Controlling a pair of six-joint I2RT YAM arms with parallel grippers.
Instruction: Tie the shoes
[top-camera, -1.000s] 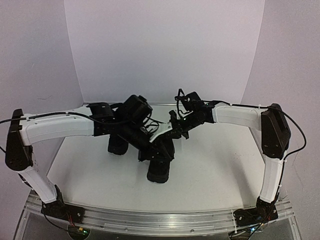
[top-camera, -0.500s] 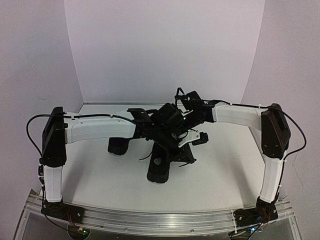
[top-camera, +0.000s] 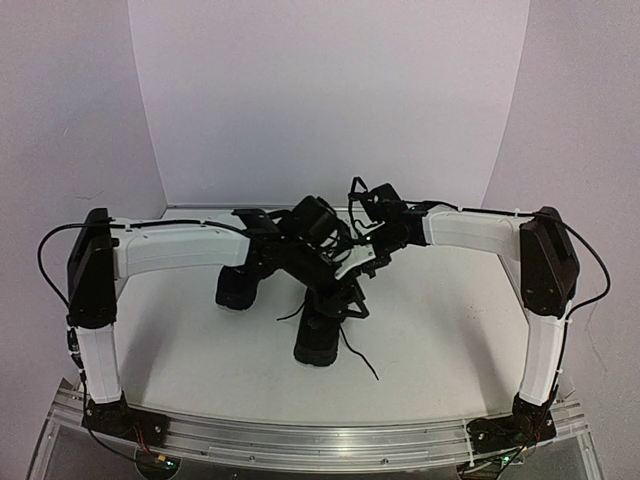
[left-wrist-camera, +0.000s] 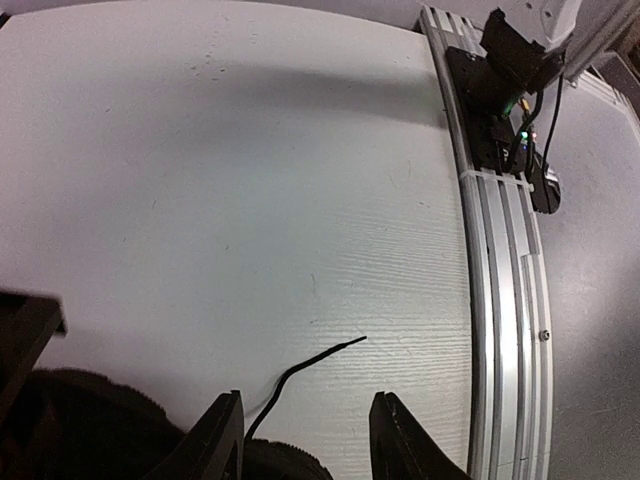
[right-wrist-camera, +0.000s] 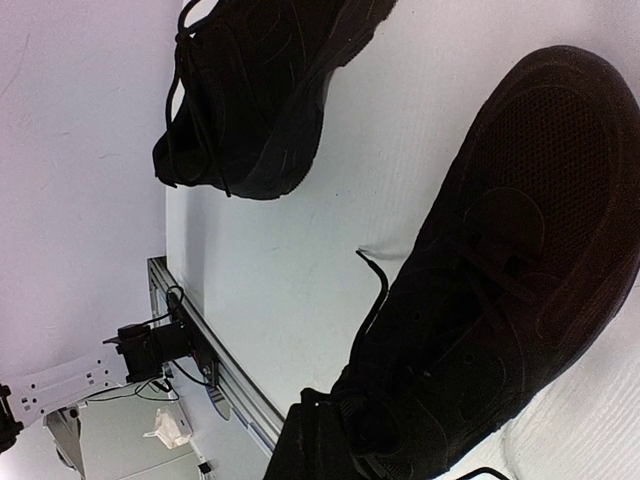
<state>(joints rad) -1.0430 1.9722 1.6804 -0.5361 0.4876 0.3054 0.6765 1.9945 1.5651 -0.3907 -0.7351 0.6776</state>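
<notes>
Two black shoes stand on the white table. The near shoe (top-camera: 318, 335) is at the middle, the far shoe (top-camera: 237, 288) to its left. A thin black lace (top-camera: 358, 355) trails from the near shoe toward the front right. My left gripper (top-camera: 345, 298) hovers over the near shoe. In the left wrist view it (left-wrist-camera: 308, 395) is open and empty, with the lace (left-wrist-camera: 300, 368) lying between the fingers beside the left one. My right gripper (top-camera: 368, 243) sits just behind the near shoe (right-wrist-camera: 490, 280). Its jaws are hidden against the shoe. The far shoe (right-wrist-camera: 260, 90) shows above.
An aluminium rail (left-wrist-camera: 500, 280) runs along the table's near edge, with the right arm's base (left-wrist-camera: 500, 80) and its cables on it. Pale walls enclose the table at the back and on both sides.
My left arm swung right over the near shoe, then came part way back. A lace end now lies out on the table at the shoe's front right. The right arm has stayed put.
</notes>
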